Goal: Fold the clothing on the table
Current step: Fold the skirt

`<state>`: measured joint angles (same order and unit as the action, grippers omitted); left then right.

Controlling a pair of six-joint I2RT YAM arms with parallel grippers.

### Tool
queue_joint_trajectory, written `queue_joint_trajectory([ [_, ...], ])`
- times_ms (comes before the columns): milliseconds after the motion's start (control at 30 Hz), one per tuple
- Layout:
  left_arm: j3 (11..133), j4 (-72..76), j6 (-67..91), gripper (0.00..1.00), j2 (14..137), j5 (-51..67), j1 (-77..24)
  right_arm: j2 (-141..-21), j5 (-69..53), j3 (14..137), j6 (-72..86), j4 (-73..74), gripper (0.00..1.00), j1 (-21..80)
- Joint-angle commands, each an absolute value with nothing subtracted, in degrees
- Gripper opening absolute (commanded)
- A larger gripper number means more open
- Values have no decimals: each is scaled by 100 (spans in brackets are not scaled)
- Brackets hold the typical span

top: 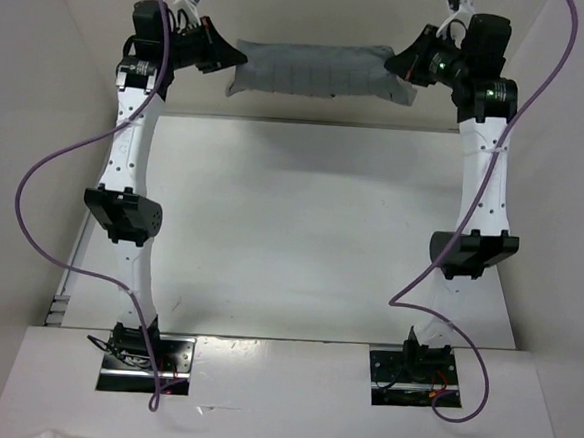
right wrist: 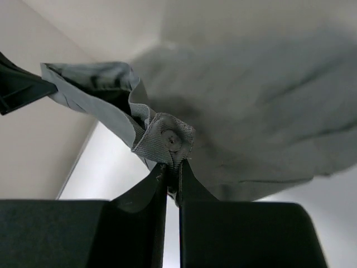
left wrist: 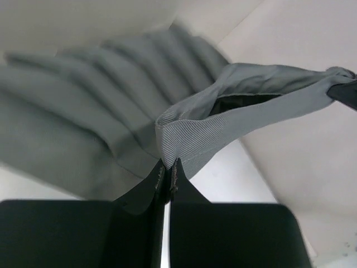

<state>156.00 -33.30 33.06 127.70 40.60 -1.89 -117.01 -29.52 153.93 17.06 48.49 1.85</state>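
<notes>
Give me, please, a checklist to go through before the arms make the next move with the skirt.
1. Left gripper grip: ok, shut on the edge of the waistband.
2. Right gripper grip: ok, shut on the bunched other end of the band.
3. Skirt spread: ok, stretched between both grippers at the far end of the table.
4. Both ends level: ok, they sit about even in the top view.
5. Hem free of the table: ok, the top view shows the skirt held up clear of it.
</notes>
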Motion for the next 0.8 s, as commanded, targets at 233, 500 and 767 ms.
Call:
queue_joint_trajectory([
  [233,7866,-1424,3436,0,10349,3393,-439,-9670,-2040,8726,1775,4305,0,807],
  [500,5047,-2160,3586,0,8202,3340,-686,-8201,-2285,6330,2539,5369,0,1599],
  [767,5922,-3086,3427,0,7576,2945,-510,-8050,-1575,7476,2716,6152,0,1600],
])
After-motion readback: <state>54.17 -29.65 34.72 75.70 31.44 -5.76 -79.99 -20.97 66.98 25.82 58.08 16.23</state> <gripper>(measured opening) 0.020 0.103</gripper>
